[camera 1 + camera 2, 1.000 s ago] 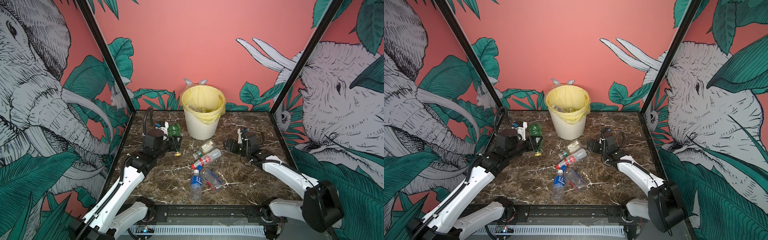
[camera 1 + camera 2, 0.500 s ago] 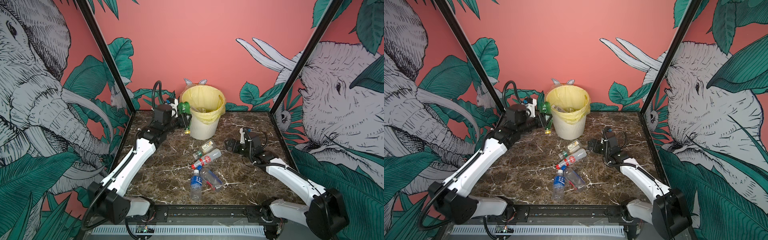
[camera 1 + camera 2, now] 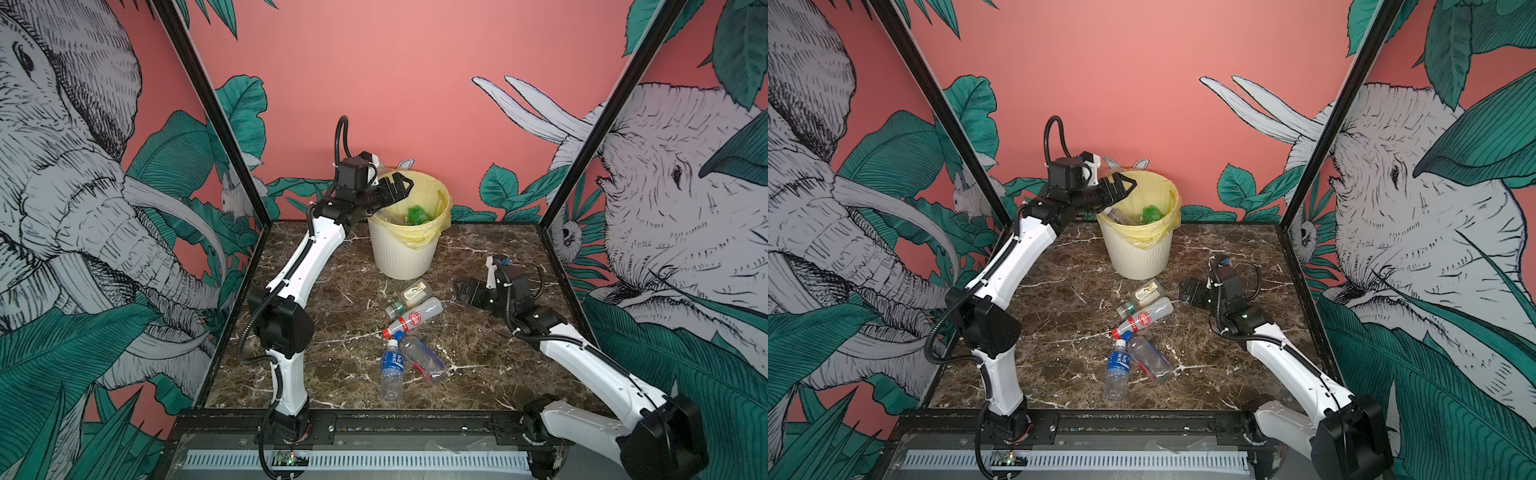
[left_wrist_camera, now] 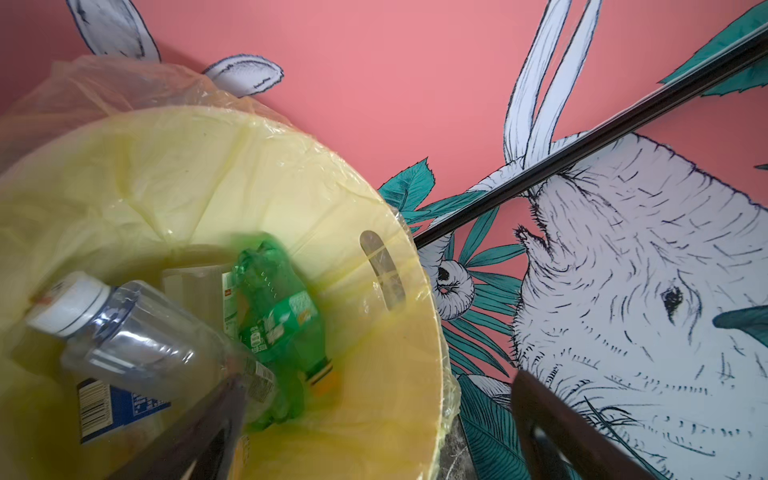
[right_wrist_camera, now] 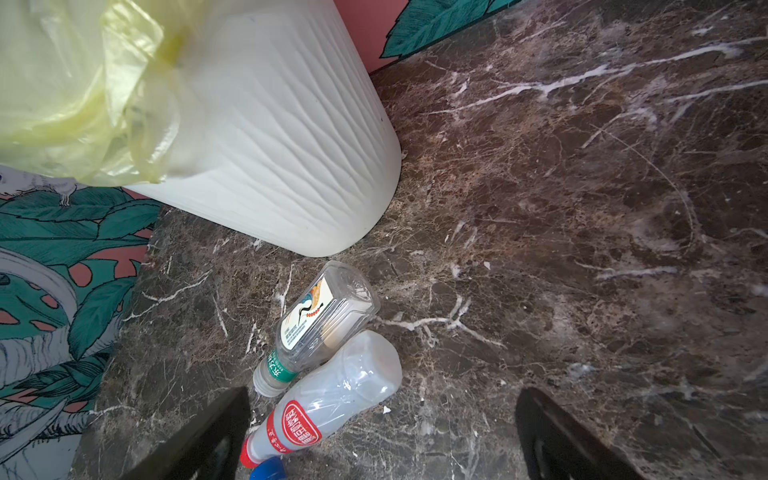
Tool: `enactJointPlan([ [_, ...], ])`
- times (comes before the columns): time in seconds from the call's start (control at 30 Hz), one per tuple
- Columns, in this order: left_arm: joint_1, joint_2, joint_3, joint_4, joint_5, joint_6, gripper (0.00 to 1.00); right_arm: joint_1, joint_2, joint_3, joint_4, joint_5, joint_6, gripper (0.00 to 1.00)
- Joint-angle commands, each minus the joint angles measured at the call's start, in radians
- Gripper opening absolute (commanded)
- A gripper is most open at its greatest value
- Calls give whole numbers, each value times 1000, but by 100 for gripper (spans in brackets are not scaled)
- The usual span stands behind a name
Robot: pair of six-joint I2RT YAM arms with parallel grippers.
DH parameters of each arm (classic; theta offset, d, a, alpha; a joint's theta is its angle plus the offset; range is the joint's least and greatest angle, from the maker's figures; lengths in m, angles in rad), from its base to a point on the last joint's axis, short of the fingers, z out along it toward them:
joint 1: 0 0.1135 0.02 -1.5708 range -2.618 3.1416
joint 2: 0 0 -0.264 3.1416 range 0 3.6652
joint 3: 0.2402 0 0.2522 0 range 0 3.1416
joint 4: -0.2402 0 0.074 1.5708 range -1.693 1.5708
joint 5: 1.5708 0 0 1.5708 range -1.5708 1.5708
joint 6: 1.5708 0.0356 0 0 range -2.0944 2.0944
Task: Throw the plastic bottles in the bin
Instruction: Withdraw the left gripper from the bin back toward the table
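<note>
Dark marble tabletop (image 3: pixel 478 345), pink elephant-mural walls (image 3: pixel 415 83). I see the bin (image 3: pixel 401 257) at the back holding a green bottle (image 4: pixel 278 316), four plastic bottles (image 3: pixel 413 318) lying before it. Left hand (image 3: pixel 405 187) hangs spread over its rim; right hand (image 3: pixel 460 291) spread, empty, beside them.

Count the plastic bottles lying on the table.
4, all before the bin: white-labelled bottle nearest it, red-labelled bottle next, then blue-labelled bottle and blue-capped clear bottle side by side. None looks hidden.

White Chinese characters, too small to read, stand on the blue-labelled bottle (image 3: pixel 392 365), on the green neck band of the crane-pictured bottle (image 5: pixel 324 316) and on the red-labelled bottle (image 5: pixel 328 399). A blue label (image 4: pixel 108 409) inside the bin (image 4: pixel 395 374) bears a barcode.
</note>
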Motion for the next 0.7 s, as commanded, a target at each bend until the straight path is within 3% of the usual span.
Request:
enactJointPlan([
  [0.0,36,-172,5,-6,34,-5,99,-3,-11,1,-5,26,-8,99],
  [0.33,59,-391,-242,-3,34,122,100,-3,20,4,-32,16,35,99],
  [0.67,78,-513,-475,13,32,173,100,-3,7,18,-113,36,55,99],
])
